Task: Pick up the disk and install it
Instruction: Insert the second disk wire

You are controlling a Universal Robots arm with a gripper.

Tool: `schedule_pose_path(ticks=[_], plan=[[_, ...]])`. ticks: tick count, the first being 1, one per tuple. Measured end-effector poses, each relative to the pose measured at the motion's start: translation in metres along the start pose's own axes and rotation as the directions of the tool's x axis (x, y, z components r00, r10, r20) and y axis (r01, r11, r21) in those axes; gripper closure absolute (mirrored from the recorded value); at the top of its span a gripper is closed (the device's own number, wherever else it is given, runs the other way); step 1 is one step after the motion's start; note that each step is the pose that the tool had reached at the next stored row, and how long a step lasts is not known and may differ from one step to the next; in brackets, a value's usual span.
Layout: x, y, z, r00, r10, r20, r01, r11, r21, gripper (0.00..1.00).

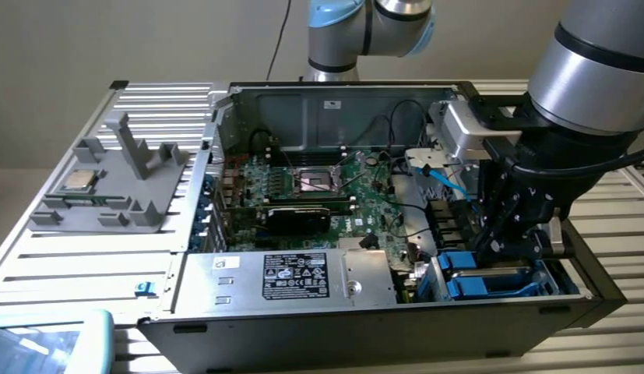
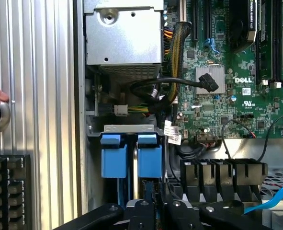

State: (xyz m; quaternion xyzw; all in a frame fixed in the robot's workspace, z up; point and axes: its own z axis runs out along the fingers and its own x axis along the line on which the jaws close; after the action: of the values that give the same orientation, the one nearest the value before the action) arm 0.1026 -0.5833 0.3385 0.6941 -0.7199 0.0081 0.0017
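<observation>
Blue carrier: the disk (image 2: 150, 158) stood upright in its bay.
Fingers: mine (image 2: 148, 203) were clenched on its edge.
Care: press straight, no tilt.

a ribbed metal table (image 1: 82, 265) carries the open computer case (image 1: 384, 312). beside the case, toward the exterior view's left, lies a grey fixture tray (image 1: 119, 187) bearing a processor chip (image 1: 78, 181).
</observation>
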Motion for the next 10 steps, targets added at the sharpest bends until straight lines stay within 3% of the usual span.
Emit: schedule_pose_path(ticks=[10], plan=[[-0.0001,0.0,0.0013,1.0,0.0,0.0005,0.0,1.0,-0.0001,0.85]])
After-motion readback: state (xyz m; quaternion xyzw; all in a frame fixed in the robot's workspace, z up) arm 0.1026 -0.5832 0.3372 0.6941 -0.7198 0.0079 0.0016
